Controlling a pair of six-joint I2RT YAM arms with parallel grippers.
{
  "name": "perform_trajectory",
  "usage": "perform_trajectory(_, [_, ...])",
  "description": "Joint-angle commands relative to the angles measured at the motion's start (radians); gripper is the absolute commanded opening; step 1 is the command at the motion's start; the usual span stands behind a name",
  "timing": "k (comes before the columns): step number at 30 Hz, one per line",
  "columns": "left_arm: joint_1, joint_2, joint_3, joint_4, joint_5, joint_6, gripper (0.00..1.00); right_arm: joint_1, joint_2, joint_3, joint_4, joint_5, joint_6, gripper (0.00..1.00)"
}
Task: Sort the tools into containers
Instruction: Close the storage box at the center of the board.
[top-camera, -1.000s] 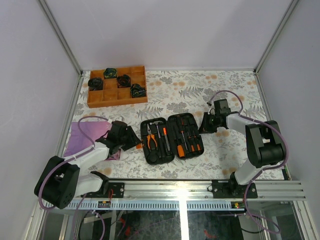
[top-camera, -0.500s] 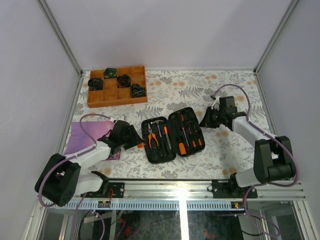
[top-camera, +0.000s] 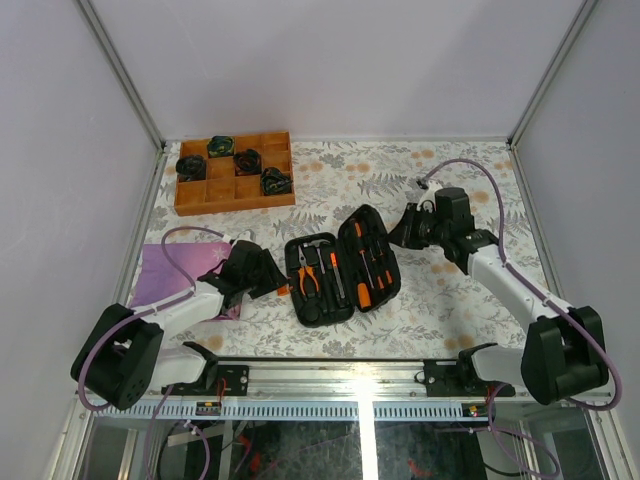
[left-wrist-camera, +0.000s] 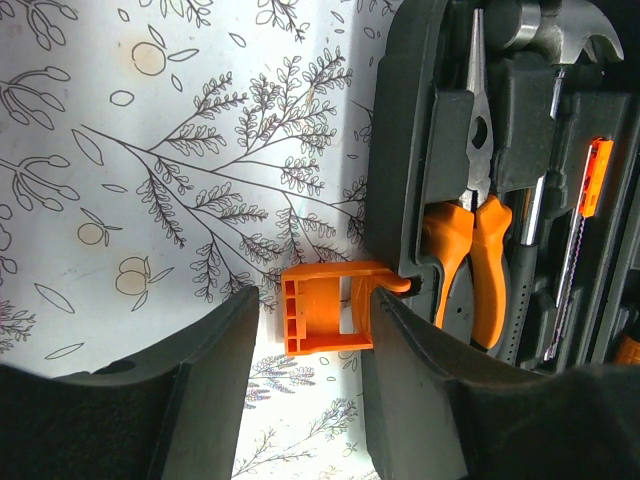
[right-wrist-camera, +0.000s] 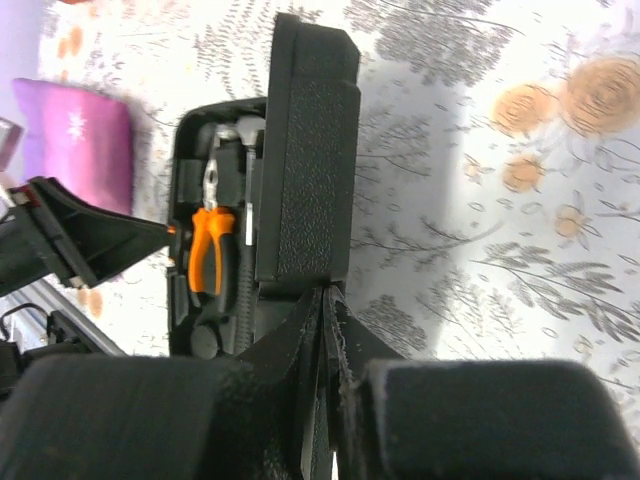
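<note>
The black tool case (top-camera: 322, 310) lies open in the middle of the table. Its left half holds the orange-handled pliers (top-camera: 305, 281) and the steel hammer (top-camera: 318, 246). Its right half (top-camera: 349, 232), with several screwdrivers (top-camera: 366, 266), is tipped up on its hinge. My right gripper (top-camera: 399, 232) is shut, its tips pressed against that half's outer edge (right-wrist-camera: 305, 150). My left gripper (left-wrist-camera: 310, 335) is open and straddles the orange latch (left-wrist-camera: 320, 310) at the case's left side. Its right finger (left-wrist-camera: 410, 390) sits against the latch, beside the pliers (left-wrist-camera: 470, 250).
A brown wooden compartment tray (top-camera: 199, 197) with several dark round items stands at the back left. A purple cloth (top-camera: 165, 272) lies by the left arm. The metal rail and both arm bases run along the near edge.
My right gripper has swung left and up, tipping the case's right half from flat toward the left half. The left gripper has stayed at the latch.
</note>
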Motion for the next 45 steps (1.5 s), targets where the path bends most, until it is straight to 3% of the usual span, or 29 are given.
perform_trajectory(1, [-0.044, 0.049, -0.026, -0.024, 0.062, -0.017, 0.49, 0.119, 0.004, -0.013, -0.004, -0.076, 0.094, 0.1])
perform_trajectory(14, [-0.052, 0.048, -0.037, -0.008, 0.057, -0.032, 0.49, 0.314, 0.061, -0.024, 0.173, -0.054, 0.234, 0.11])
perform_trajectory(22, [-0.054, 0.043, -0.044, -0.004, 0.05, -0.037, 0.49, 0.348, 0.11, -0.017, 0.354, -0.202, 0.254, 0.17])
perform_trajectory(28, [-0.054, 0.036, -0.049, -0.004, 0.045, -0.038, 0.49, 0.349, 0.088, 0.007, 0.324, -0.189, 0.16, 0.34])
perform_trajectory(38, [-0.054, 0.03, -0.054, 0.004, 0.041, -0.029, 0.49, 0.35, 0.041, -0.048, 0.221, 0.076, 0.094, 0.74])
perform_trajectory(45, [-0.054, 0.001, -0.045, 0.002, 0.042, -0.028, 0.5, 0.35, 0.111, -0.057, 0.234, 0.061, 0.08, 0.9])
